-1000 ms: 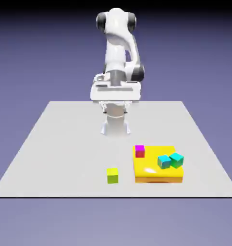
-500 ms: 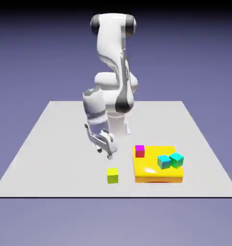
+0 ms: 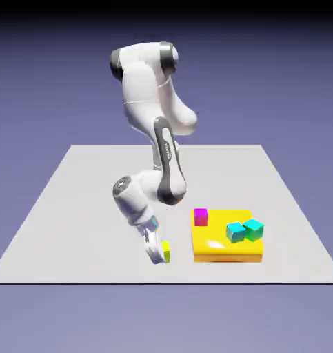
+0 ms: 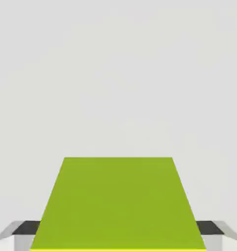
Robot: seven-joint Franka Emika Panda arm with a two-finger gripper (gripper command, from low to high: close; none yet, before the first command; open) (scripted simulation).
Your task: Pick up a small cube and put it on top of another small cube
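- The gripper (image 3: 156, 254) is down at the table (image 3: 72, 207), fingers (image 4: 27, 228) closed, one on each side of the lime cube (image 4: 118, 203).
- That cube sits squarely between the pads, which press against both sides of it.
- Right, on the yellow block (image 3: 217, 245), lie magenta (image 3: 200, 216), cyan (image 3: 235, 232), teal (image 3: 254, 228) cubes.

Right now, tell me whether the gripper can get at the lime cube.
Probably yes. The gripper is already down at the lime cube; the hand view shows the cube between the two fingertips, with nothing blocking it. The jaws look closed on it, touching both sides.
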